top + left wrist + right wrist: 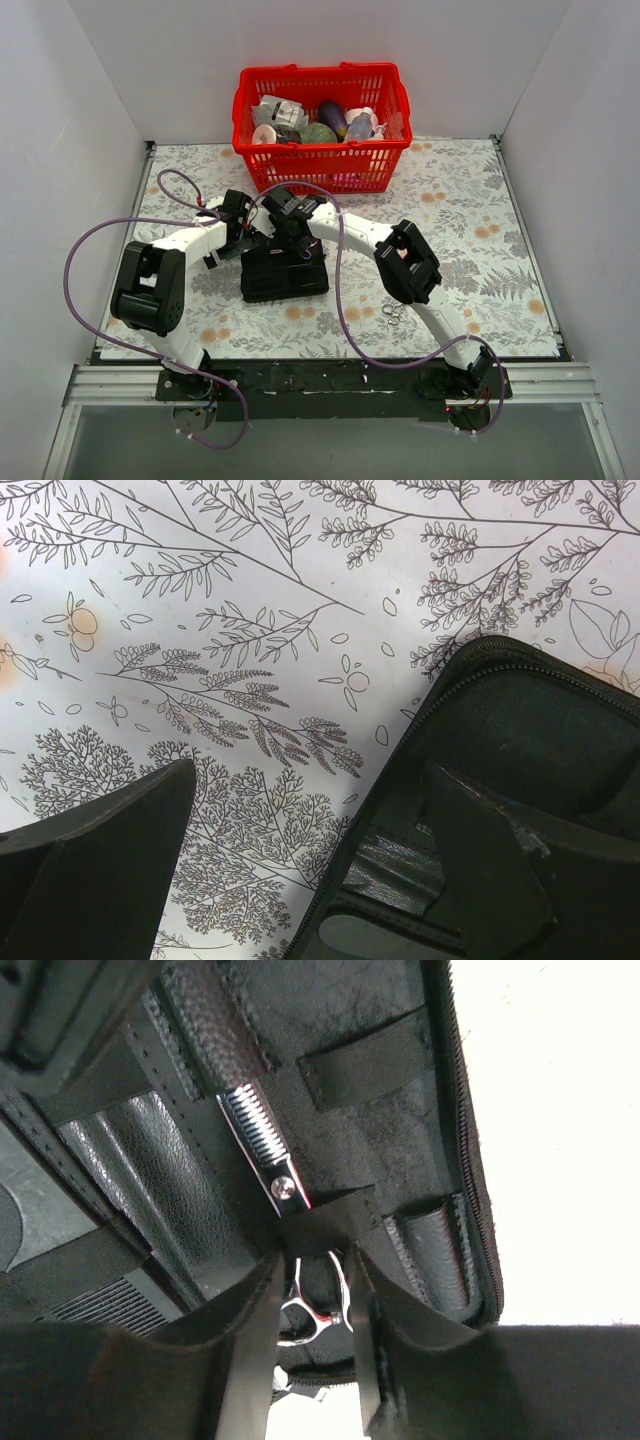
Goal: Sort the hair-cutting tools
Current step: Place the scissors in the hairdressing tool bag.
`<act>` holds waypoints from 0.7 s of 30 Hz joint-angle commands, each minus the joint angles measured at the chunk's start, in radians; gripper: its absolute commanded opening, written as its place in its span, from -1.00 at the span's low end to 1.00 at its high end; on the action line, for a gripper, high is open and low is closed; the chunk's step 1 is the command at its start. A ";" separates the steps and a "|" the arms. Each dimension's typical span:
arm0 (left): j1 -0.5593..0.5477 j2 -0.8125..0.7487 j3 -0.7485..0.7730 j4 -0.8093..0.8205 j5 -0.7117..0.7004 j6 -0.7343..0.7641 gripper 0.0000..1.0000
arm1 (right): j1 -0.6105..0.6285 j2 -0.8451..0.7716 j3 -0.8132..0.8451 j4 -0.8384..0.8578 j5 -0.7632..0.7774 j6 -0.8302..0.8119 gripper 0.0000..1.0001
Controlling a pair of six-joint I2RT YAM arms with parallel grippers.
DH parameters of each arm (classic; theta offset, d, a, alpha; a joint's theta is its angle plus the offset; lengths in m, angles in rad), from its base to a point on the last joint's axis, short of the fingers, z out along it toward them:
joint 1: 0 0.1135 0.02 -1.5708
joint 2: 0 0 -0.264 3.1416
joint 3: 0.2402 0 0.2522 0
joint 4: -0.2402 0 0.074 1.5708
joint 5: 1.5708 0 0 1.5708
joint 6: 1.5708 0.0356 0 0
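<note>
Right gripper (315,1257) fingers narrowly bracket the chrome rings of toothed steel scissors (270,1155) strapped inside the grainy black zip case (380,1020) mid-worktop; we can't tell if they pinch. Left gripper (312,780) splayed wide, straddling the case's left edge; both arms bend inward.

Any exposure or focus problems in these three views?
Right wrist: tablecloth blown out white, case interior dark, glint on scissors blade, right end effector fingers blurred. Left wrist: even light, print sharp, left end effector fingers soft. Top external: flat, even, no glare.
</note>
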 commanded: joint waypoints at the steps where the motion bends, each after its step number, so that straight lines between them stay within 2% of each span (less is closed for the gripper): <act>1: -0.011 -0.033 -0.026 -0.020 -0.010 0.008 0.96 | 0.040 -0.026 0.010 0.206 -0.111 0.066 -0.10; 9: -0.009 -0.033 -0.022 -0.020 -0.010 0.010 0.97 | 0.040 -0.144 -0.047 0.228 -0.075 0.095 0.14; 13: -0.009 -0.035 -0.024 -0.017 -0.007 0.010 0.96 | 0.040 -0.274 -0.101 0.212 -0.024 0.132 0.20; 17: -0.009 -0.038 -0.030 -0.009 -0.002 0.011 0.97 | 0.040 -0.433 -0.211 0.170 0.128 0.201 0.25; 20: -0.011 -0.041 -0.032 -0.006 0.004 0.011 0.96 | 0.040 -0.563 -0.283 0.108 0.319 0.302 0.29; 21: -0.009 -0.044 -0.035 -0.002 0.007 0.013 0.96 | 0.040 -0.597 -0.303 0.102 0.438 0.339 0.29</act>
